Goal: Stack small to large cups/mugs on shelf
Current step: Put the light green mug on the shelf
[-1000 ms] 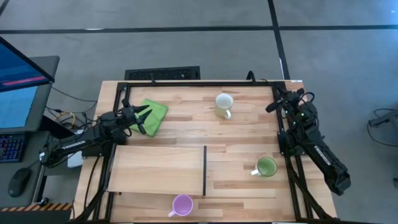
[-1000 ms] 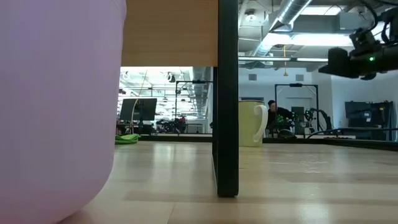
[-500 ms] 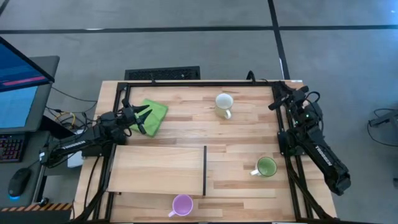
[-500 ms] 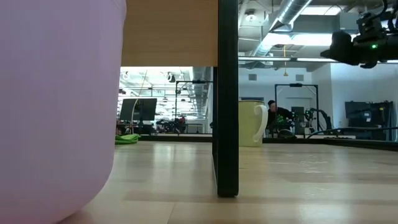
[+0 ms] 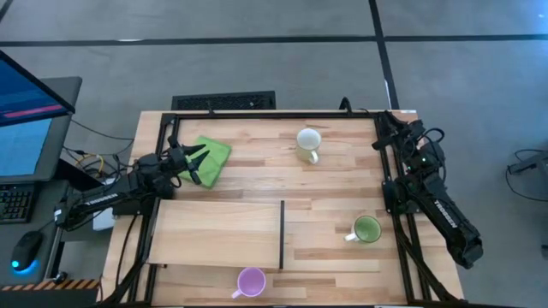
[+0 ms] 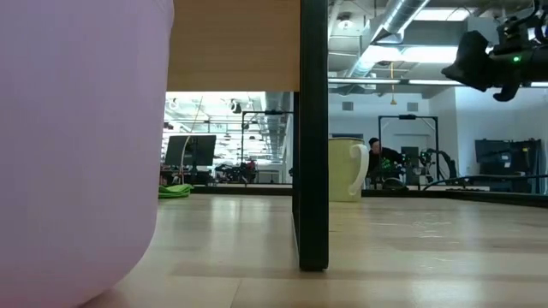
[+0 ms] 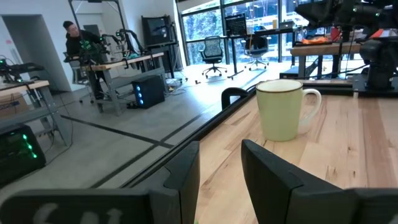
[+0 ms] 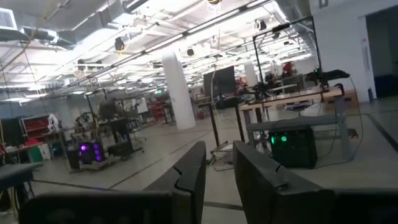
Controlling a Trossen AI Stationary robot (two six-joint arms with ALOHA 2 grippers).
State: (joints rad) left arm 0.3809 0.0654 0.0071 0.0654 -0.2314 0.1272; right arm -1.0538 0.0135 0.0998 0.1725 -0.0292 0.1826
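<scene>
High view: butcher-block wooden surface (image 5: pixel 257 175) with a flat pale plywood shelf board (image 5: pixel 214 233) raised above it toward the near-left, a thin dark strip along its right short edge. None of the three mugs sits on the board. The white/cream handled mug (image 5: pixel 308 143) stands at the far middle, the green handled mug (image 5: pixel 366 229) near the right side, well right of the board's dark strip, and the light purple handled mug (image 5: pixel 251 281) at the near edge, just off the board. A folded green cloth (image 5: pixel 208 159) lies at the far left, with the left claw (image 5: pixel 195 165) over its edge; the right claw (image 5: pixel 385 130) sits at the far right corner, raised, well apart from every mug. Low view adds what the overhead cannot: the purple mug fills the left of frame close to the lens, the board's dark edge strip reads as a vertical bar, the cream mug stands upright beyond it, and the right arm hangs clear above the surface. Left wrist view: left claw fingers (image 7: pixel 186 177) stand slightly parted with nothing between them, the cream mug ahead; a person shows far off in the room. Right wrist view: right claw fingers (image 8: pixel 193 171) are narrowly parted, empty, aimed out at the room; no mug is visible there.
</scene>
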